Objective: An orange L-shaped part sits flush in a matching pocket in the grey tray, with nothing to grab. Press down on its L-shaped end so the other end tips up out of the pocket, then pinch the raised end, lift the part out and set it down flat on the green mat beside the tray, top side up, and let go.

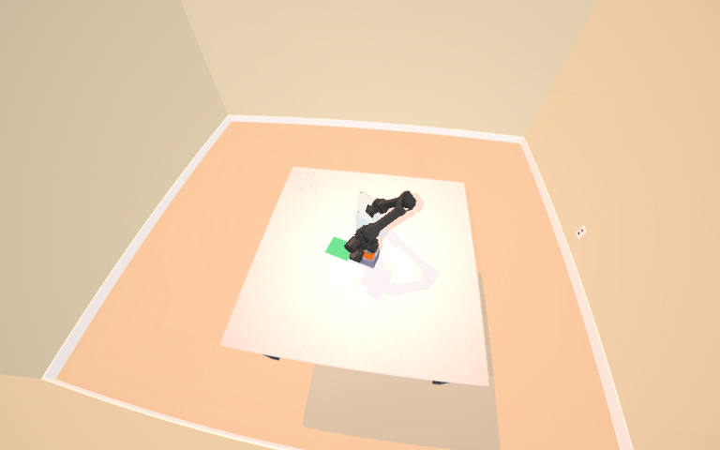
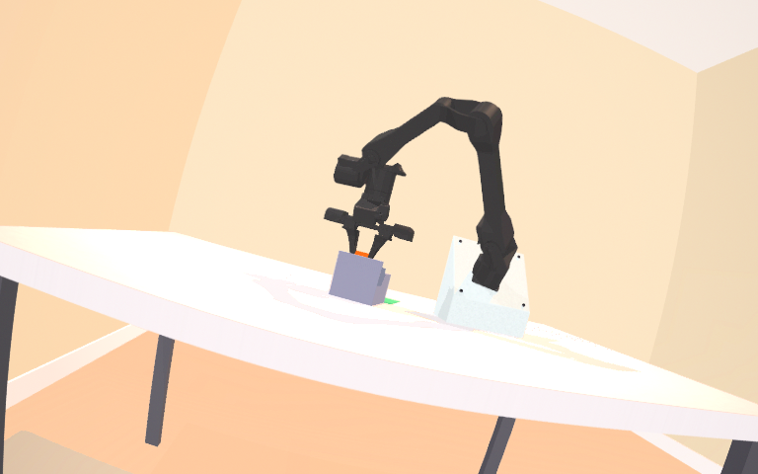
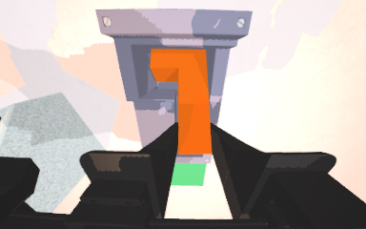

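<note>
Pointing straight down, the hand (image 2: 368,241) pinches the orange part's (image 3: 193,100) raised end above the tray (image 2: 355,277).

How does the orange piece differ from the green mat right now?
The orange piece is L-shaped; the green mat is a plain rectangle. The piece is thick and sits in the grey tray with one end tipped up; the mat lies thin and flat on the table beside the tray. The gripper pinches the piece's raised end between its fingers; nothing touches the mat. Both are single-coloured.
</note>
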You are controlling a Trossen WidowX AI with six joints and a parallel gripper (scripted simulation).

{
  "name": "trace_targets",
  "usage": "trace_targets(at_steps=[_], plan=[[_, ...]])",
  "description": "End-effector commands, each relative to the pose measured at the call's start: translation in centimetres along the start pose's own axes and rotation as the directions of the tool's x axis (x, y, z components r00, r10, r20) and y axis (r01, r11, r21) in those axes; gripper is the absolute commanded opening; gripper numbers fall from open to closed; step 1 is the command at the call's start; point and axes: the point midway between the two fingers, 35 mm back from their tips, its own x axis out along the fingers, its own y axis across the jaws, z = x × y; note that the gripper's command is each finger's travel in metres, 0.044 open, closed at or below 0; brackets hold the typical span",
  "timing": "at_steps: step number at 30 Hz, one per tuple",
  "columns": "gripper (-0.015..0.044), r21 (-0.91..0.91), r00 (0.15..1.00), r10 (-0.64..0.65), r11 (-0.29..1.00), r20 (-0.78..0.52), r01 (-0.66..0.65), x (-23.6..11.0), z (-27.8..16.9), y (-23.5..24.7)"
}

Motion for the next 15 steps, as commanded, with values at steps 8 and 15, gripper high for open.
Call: trace_targets(at_steps=[8,15], plan=[[0.0,0.002,1.0,0.002,1.0,0.001,-0.002,-0.7,0.0,0.0],[0.0,0.006,1.0,0.004,1.0,0.002,-0.004,-1.7,-0.1,0.1]])
